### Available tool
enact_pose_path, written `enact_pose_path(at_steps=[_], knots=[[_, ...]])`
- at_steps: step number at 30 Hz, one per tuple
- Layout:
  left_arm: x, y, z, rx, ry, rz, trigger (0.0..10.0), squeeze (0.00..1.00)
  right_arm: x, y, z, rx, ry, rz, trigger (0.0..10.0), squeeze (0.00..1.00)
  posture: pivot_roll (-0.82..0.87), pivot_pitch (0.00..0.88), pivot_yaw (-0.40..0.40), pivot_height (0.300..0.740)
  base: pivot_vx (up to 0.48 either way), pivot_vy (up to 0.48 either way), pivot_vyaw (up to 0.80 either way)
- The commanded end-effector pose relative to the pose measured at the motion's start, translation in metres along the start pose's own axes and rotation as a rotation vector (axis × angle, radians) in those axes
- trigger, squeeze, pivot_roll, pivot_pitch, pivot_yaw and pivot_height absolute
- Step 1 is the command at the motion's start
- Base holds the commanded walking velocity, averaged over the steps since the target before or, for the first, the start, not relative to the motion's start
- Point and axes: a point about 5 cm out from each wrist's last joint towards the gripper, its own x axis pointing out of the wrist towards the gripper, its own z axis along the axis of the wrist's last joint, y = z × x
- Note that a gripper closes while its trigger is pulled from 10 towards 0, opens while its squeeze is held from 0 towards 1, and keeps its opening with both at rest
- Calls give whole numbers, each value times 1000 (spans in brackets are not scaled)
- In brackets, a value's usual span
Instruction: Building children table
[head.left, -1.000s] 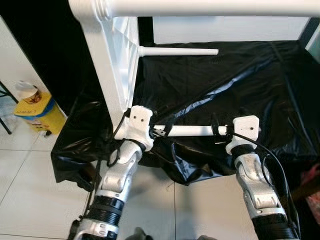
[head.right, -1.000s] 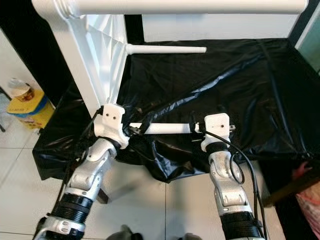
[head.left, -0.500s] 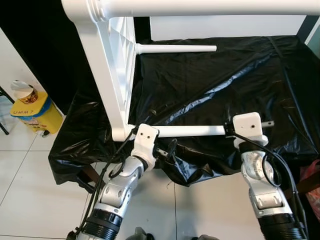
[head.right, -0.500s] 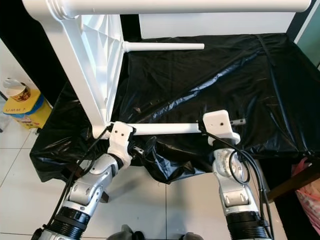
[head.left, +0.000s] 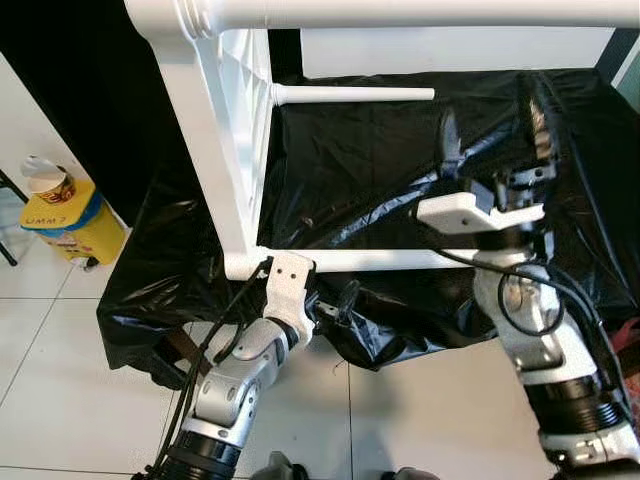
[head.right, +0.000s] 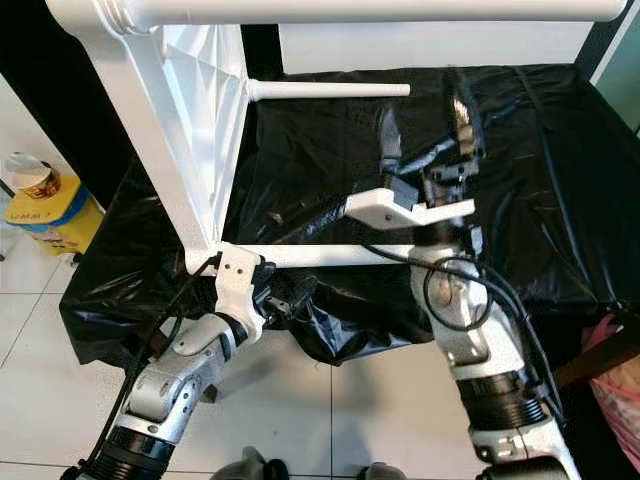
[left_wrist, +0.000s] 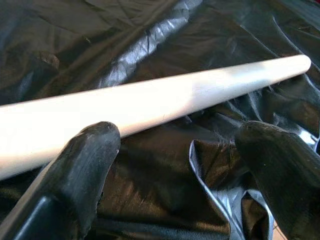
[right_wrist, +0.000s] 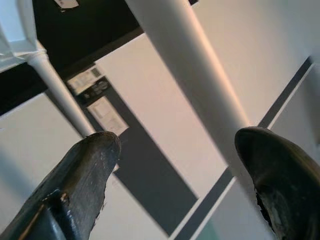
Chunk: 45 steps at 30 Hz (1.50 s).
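Note:
A white children's table lies on its side on a black sheet (head.left: 400, 170), its top (head.left: 235, 150) standing upright at the left. Three legs jut to the right: an upper one (head.left: 400, 12), a far one (head.left: 350, 95) and a near one (head.left: 350, 260) low over the sheet. My left gripper (head.left: 335, 305) is open just below the near leg's base; the left wrist view has the leg (left_wrist: 150, 100) lying beyond its fingertips (left_wrist: 90, 150). My right gripper (head.left: 495, 135) is open above the near leg's free end, fingers pointing up toward the upper leg (right_wrist: 190, 70).
The black sheet droops over the front edge (head.left: 380, 340) onto white floor tiles (head.left: 60, 380). A yellow bucket (head.left: 60, 215) with a paper cup on it stands on the floor at the left. A pink object (head.left: 630, 350) shows at the right edge.
My right gripper has let go of the near leg's end and risen, turning its fingers upward. My left gripper has dropped from the leg's base to just below it.

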Motion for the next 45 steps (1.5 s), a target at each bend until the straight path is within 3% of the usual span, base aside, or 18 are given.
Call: enact_pose_path(at_steps=[1,8,11,17,18,19,22,23,24,32,35,45], knots=[[0,-4,3,16,-4,-115,10000,0,8,-2,2,-25,-35,-26,10000,0,-14,95,30,740,0,0,0],[1,-3,4,19,-7,-108,10000,0,19,-3,3,-52,-70,-34,10000,0,-19,94,29,740,0,0,0],[2,-5,2,46,-13,-119,10000,0,29,-5,6,-91,-133,-60,10000,0,-31,90,31,740,0,0,0],[4,-5,2,51,-13,-117,10000,0,34,-4,6,-87,-144,-51,10000,0,-38,88,30,740,0,0,0],[4,-4,2,51,-14,-116,10000,0,34,-4,6,-84,-143,-47,10000,918,-39,87,31,740,0,0,0],[5,-4,2,50,-15,-113,10000,0,35,-5,5,-84,-141,-41,10000,1000,-46,86,33,740,0,0,0],[7,-4,2,48,-15,-112,10000,0,36,-7,4,-94,-142,-34,10000,1000,-54,84,36,740,0,0,0],[7,-3,2,48,-15,-112,10000,0,37,-8,4,-97,-143,-32,10000,957,-55,83,37,740,0,0,0],[8,-3,2,48,-16,-113,10000,0,39,-8,4,-100,-148,-29,10000,0,-62,81,41,740,0,0,0],[14,-5,4,47,-24,-130,10000,0,58,-5,10,-89,-168,47,10000,0,-77,74,51,740,0,0,0],[15,-5,4,42,-25,-135,10000,0,75,-3,22,-59,-182,136,10000,0,-88,76,59,740,0,0,0],[16,-2,3,23,-17,-120,10000,0,101,0,29,-76,-158,340,10000,0,-96,80,65,740,0,0,0]])
